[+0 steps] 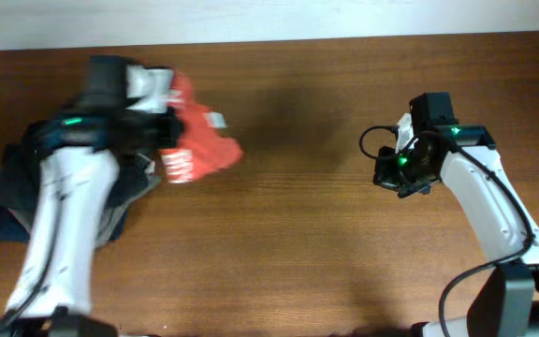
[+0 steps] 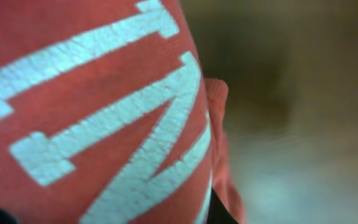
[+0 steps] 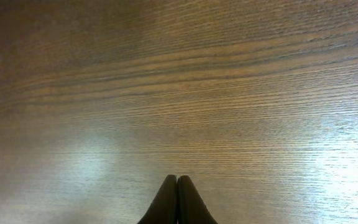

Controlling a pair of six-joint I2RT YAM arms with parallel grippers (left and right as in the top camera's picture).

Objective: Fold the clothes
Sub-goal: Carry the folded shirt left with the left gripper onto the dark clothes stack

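The clothes, a red-orange T-shirt (image 1: pixel 204 142) with white lettering and a white neck tag (image 1: pixel 216 120), hang bunched at the far left of the wooden table (image 1: pixel 307 234). My left gripper (image 1: pixel 165 133) is at the shirt's left side and shut on the fabric. In the left wrist view the shirt (image 2: pixel 104 93) fills the left and middle of the picture, its large white letters close up, and it hides my fingers. My right gripper (image 1: pixel 402 176) sits at the right of the table. Its fingertips (image 3: pixel 177 178) are pressed together over bare wood with nothing between them.
A heap of dark navy, black and grey garments (image 1: pixel 12 187) lies under and to the left of my left arm. The table's far edge (image 1: pixel 344 39) runs along the top, against a white wall. Bare wood lies between the two arms.
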